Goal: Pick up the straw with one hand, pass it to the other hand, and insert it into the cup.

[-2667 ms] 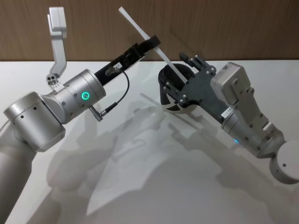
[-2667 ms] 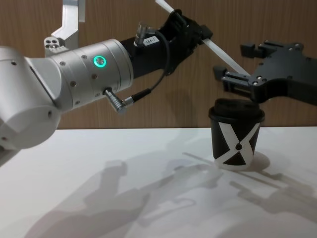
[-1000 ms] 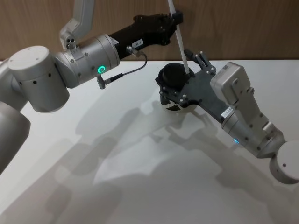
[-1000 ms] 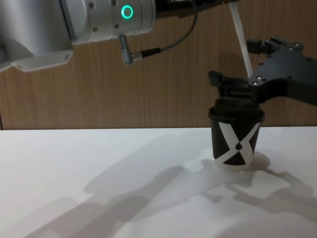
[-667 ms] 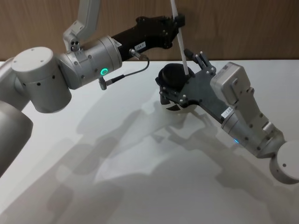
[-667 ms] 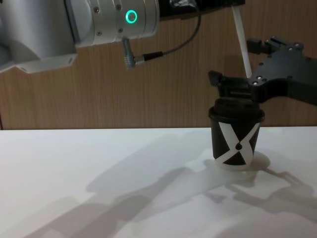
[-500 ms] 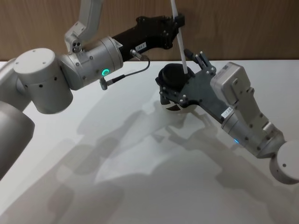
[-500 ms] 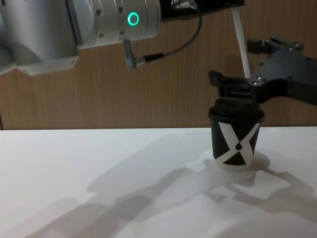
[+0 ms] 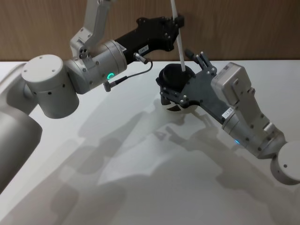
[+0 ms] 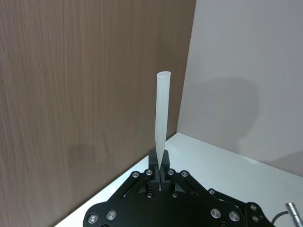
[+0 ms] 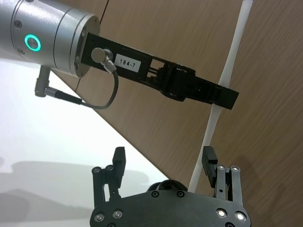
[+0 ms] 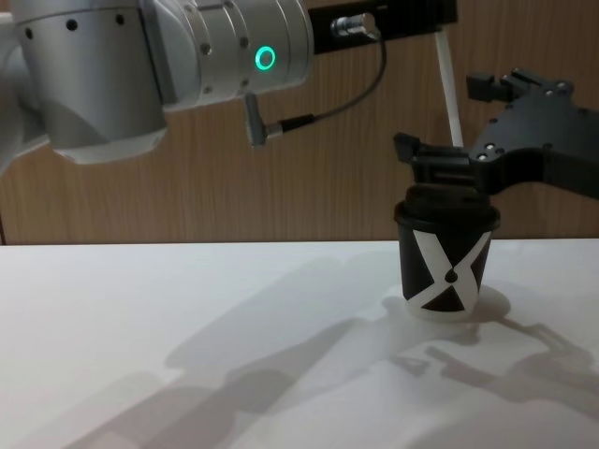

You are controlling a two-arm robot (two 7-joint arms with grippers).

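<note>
It looks like a robotics lab test bench: a plain white worktop (image 9: 154,197) runs to a brown wood-grain wall panel (image 9: 248,28) at 12 o'clock, and hard lamp shadows (image 9: 122,154) fall across the surface.

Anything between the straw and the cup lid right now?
Nothing visible blocks it. The left gripper holds the straw near upright over the cup, and the straw passes through the gap of the open right gripper hovering just above the lid.

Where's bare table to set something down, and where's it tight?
Bare table runs wide left of the cup and in front of it. Crowded above the cup: the open right hand hangs over it, and the left hand holds the straw there.
</note>
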